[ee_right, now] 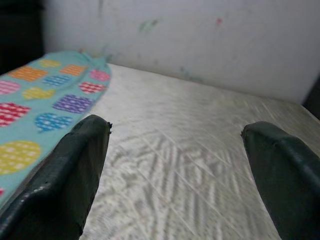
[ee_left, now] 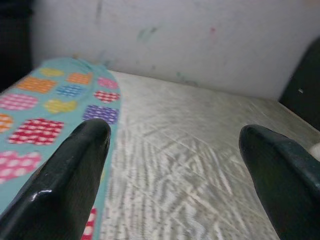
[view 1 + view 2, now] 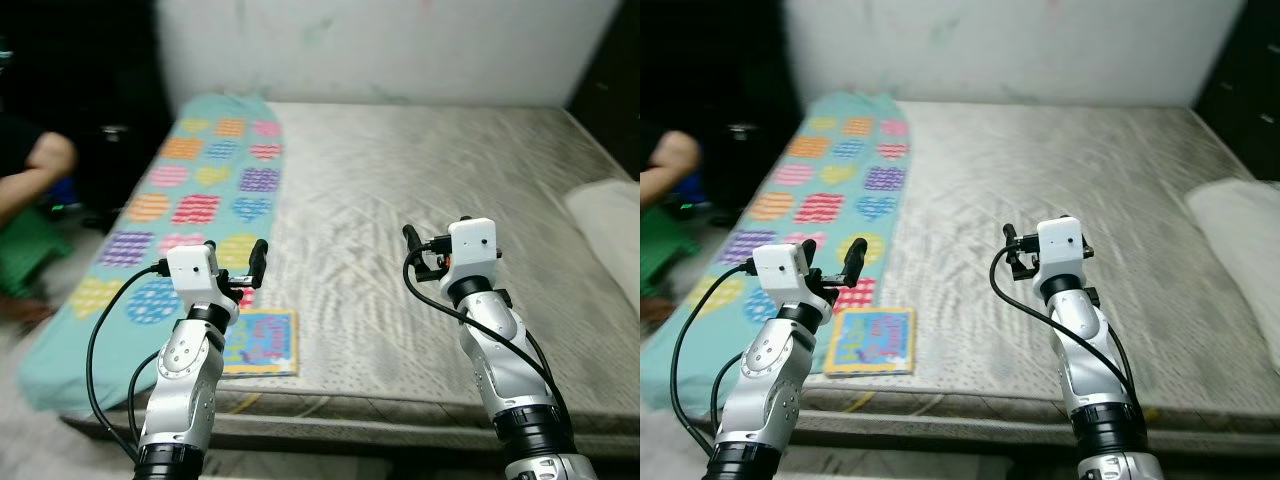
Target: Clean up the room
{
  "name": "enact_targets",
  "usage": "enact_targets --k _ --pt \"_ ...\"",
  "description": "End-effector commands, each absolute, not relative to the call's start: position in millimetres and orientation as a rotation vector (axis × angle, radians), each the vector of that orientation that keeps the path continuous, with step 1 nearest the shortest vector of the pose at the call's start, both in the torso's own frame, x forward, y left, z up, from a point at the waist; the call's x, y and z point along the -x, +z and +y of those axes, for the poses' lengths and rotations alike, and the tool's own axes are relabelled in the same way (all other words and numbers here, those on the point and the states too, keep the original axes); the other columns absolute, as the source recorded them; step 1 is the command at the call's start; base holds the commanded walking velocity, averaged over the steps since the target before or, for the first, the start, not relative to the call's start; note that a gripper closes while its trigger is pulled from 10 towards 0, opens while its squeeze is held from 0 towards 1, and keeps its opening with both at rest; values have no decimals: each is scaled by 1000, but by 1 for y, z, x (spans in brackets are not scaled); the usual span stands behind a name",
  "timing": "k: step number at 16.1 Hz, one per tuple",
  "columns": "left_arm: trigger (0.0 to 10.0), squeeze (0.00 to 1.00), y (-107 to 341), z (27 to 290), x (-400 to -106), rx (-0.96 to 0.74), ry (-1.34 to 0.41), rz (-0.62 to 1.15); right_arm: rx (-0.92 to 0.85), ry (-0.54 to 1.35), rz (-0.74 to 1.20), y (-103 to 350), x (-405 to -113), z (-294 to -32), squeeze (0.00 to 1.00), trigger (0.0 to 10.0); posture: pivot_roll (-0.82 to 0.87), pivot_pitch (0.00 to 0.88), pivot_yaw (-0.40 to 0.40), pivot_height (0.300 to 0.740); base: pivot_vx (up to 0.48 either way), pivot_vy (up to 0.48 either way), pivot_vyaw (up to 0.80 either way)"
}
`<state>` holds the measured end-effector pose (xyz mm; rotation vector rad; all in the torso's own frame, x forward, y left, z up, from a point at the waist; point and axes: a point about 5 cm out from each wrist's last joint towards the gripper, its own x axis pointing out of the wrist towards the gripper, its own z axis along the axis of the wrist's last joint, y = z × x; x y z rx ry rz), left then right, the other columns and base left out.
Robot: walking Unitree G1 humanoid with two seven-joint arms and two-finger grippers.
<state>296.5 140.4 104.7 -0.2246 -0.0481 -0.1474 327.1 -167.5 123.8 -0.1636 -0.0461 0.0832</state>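
Observation:
A grey mattress (image 3: 400, 170) lies before me. A teal blanket (image 3: 205, 185) with coloured hearts and patches covers its left strip. A colourful picture book (image 3: 262, 341) lies flat near the front edge, beside the blanket. My left gripper (image 3: 236, 250) hovers open high above the bed, holding nothing. My right gripper (image 3: 432, 242) hovers open over the bare middle of the mattress, also holding nothing. In the left wrist view the open gripper (image 2: 172, 132) points along the blanket's edge toward the wall. In the right wrist view the open gripper (image 1: 175, 127) faces the same way.
A white pillow (image 3: 610, 215) lies at the bed's right edge. A person's arm (image 3: 35, 165) and green clothing (image 3: 30, 250) are on the floor to the left of the bed. A white wall (image 3: 400, 50) closes the far side.

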Motion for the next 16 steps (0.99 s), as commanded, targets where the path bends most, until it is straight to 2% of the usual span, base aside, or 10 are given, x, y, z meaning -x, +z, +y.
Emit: enact_targets --k 1,11,16 --pt "10000 0 104 140 -299 209 -151 -36 160 74 -56 127 -329 -169 0 10000 -87 0 26 740 0 0 -800" --pt "10000 0 103 141 -300 208 -146 -27 159 74 -58 125 -329 -168 0 10000 -85 0 29 740 0 0 -727" --pt "10000 0 103 141 -300 214 -148 -26 164 70 -58 125 -328 -169 0 10000 -87 0 31 740 0 0 0"
